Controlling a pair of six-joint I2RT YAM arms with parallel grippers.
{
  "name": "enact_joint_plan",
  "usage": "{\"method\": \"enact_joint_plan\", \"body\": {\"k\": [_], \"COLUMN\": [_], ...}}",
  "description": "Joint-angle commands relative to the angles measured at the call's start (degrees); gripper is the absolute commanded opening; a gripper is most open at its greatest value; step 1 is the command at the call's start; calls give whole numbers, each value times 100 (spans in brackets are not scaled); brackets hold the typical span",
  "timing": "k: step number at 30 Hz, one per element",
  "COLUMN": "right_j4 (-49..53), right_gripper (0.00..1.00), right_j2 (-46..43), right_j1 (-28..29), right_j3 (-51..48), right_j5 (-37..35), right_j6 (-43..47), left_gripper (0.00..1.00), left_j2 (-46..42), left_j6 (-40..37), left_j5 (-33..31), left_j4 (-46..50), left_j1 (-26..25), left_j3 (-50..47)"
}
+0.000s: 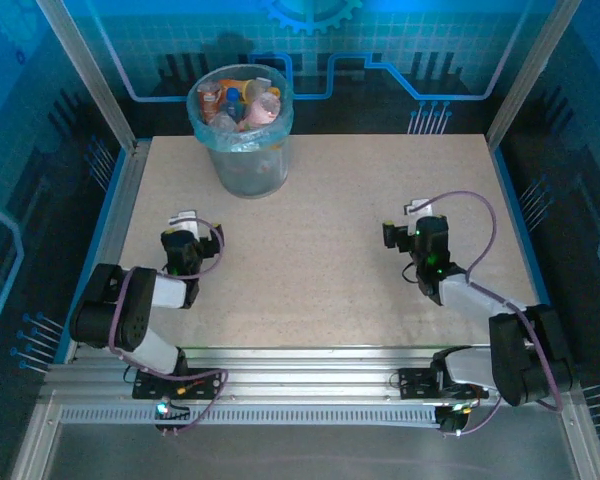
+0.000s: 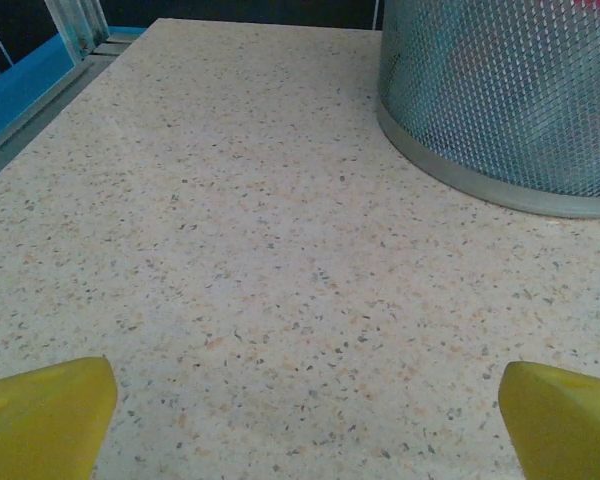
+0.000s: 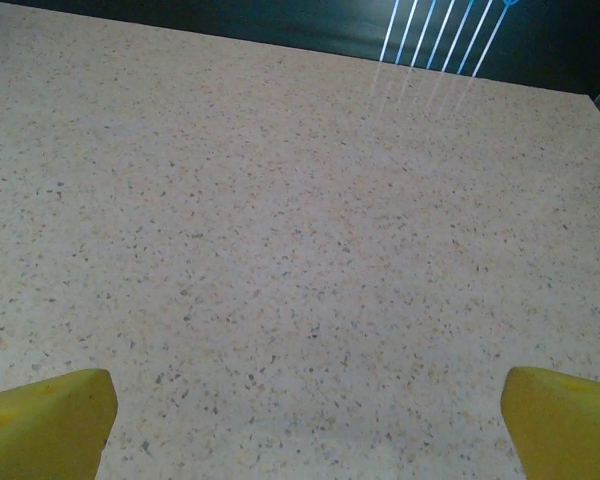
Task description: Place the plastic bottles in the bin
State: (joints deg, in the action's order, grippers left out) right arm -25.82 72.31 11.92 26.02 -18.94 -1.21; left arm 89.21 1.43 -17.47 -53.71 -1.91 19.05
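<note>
Filling the bin: plastic bottles (image 1: 242,100) piled up to the rim; orange, pink and red labels and a blue cap show in the top view; single bottles too small to count
Bin (image 1: 252,165): round, grey mesh wall with a solid band at the base; light-blue bag folded over the rim; upright at the far left part of the table (image 1: 320,250)
Bin, left wrist view: mesh wall fills the upper right corner; base flat on the tabletop; colours behind the mesh blurred
Left gripper (image 2: 305,420): jaws wide apart; yellow fingertips (image 2: 40,415) at the two lower corners of its wrist view; bare speckled tabletop between them; nothing held
Left gripper position: near-left part of the table, pointing toward the bin; well apart from it
Right gripper (image 3: 305,425): jaws wide apart; yellow fingertips (image 3: 565,420) at the lower corners; only tabletop between them; nothing held
Right gripper position: right half of the table, well apart from the bin
Arms: both folded low, bases at the near edge; purple cable looped over each
</note>
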Motion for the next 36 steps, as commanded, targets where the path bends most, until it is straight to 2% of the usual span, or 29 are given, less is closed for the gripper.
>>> {"method": "enact_joint_plan", "body": {"k": [1,5,7,9,10,13,32,36], "right_j4": [-920,-2043,-2254,-2967,-2096,-1782,-1786,-1779], "right_gripper": [100,100,100,100,100,100,100,100], "right_j2": [17,545,1018,1506,1291,1378,1399,1399], "right_j1": [-51,-172,-465,-854,-1033,-828,-814,-821], "right_j3": [-487,-651,-582,-647,-417,-165,-139,-134], "right_j5": [54,963,1344,1580,1517,1184,1349,1372], "right_j6": [184,757,572,200,-94,33,130,127], "left_gripper": [99,99,99,99,99,99,99,99], "left_j2": [-10,-16,-16,-15,-9,-9,-12,-60], "left_j6": [75,76,71,54,42,3,-48,90], "left_j5": [263,267,266,278,271,297,500,37], "left_j4": [-303,-271,-259,-246,-236,-214,-112,-356], "left_j1": [51,51,55,42,44,25,24,15], "left_j3": [100,111,117,125,134,154,196,36]}}
